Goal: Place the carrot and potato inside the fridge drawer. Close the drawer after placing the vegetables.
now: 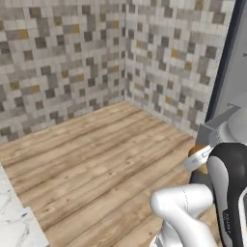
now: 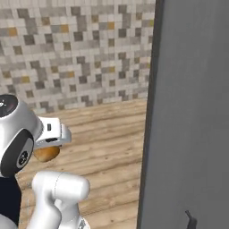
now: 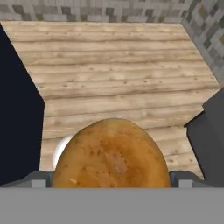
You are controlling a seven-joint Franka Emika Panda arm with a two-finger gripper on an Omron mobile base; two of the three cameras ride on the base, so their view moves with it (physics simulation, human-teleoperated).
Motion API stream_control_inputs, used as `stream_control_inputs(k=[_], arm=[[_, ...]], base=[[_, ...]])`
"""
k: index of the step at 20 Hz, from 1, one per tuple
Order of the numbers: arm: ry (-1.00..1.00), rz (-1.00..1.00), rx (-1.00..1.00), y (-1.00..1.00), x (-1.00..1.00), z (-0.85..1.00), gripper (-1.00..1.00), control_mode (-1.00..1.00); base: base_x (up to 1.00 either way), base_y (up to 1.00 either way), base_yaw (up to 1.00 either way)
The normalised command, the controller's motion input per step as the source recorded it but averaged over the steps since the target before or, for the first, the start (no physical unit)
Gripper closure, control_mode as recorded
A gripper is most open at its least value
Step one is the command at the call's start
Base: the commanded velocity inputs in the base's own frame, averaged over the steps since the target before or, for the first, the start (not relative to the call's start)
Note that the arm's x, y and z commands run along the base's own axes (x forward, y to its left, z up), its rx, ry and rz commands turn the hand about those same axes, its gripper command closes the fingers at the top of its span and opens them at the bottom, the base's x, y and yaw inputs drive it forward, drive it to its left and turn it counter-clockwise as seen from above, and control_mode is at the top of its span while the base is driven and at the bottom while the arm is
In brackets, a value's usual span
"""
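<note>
While my gripper [image 3: 111,186] is closed on the lifted potato [image 3: 111,153], low in the frame's middle, it looks hard, smooth and round, so I'd keep squeezing its widest part.

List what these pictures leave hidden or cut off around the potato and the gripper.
- Potato: its lower part cut off at the hand view's bottom; in the right base view the arm's white wrist covers its top.
- Gripper: fingertips barely show beside the potato, so where they touch it can't be seen.
- Fridge drawer: whether the grey box is it, the arm hides.
</note>
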Motion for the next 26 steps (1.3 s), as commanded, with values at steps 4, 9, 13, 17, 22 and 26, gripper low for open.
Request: stream_control_inputs(k=[4, 9, 13, 17, 22, 26], arm=[[0.0, 0.0, 0.0, 0.0, 0.0, 0.0, 1.0, 1.0], [0.0, 0.0, 0.0, 0.0, 0.0, 0.0, 1.0, 1.0], [0.0, 0.0, 0.0, 0.0, 0.0, 0.0, 1.0, 1.0], [0.0, 0.0, 0.0, 0.0, 0.0, 0.0, 1.0, 1.0], [0.0, 0.0, 0.0, 0.0, 0.0, 0.0, 1.0, 1.0], [0.0, 0.0, 0.0, 0.0, 0.0, 0.0, 1.0, 1.0]], base=[[0.82, 0.09, -0.51], [0.88, 0.06, -0.54], [0.84, 0.03, -0.56], [0.57, 0.0, -0.62], [0.3, 0.15, -0.7], [0.35, 0.6, -0.75]])
